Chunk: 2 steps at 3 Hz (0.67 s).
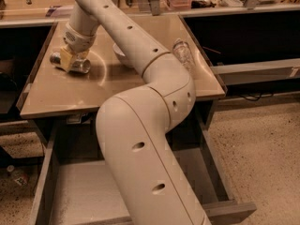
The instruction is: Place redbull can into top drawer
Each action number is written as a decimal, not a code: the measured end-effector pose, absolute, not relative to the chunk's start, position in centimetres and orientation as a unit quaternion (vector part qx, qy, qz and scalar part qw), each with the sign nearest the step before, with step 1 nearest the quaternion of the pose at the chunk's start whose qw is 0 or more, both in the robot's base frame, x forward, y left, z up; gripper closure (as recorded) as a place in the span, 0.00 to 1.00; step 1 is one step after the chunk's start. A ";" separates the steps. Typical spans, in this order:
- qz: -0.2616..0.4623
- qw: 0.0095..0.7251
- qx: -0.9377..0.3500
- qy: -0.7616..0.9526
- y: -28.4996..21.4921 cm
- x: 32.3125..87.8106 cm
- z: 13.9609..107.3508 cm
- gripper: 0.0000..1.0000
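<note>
The redbull can (83,66), slim and silver, lies on its side at the back left of the tan tabletop (61,95). My gripper (69,60) sits right over the can's middle, and the can's two ends stick out to either side of it. The top drawer (77,193) is pulled open below the table's front edge, with its pale grey bottom showing. My thick cream arm (140,139) rises across the drawer's middle and hides much of it.
A white bowl (118,55) stands on the table just right of the can, partly behind my arm. A clear crinkled plastic bottle (183,55) lies near the table's right edge. The drawer's grey side walls (219,172) stick out in front. Dark shelves flank the table.
</note>
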<state>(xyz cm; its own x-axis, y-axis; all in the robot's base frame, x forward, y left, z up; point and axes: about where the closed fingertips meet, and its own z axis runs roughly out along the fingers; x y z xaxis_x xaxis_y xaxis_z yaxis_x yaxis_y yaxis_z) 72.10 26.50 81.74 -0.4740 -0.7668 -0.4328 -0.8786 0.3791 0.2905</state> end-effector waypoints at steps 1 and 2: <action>0.246 0.114 -0.500 0.823 26.5 72.1 81.7 0.87; 0.246 0.114 -0.500 0.823 26.5 72.1 81.7 1.00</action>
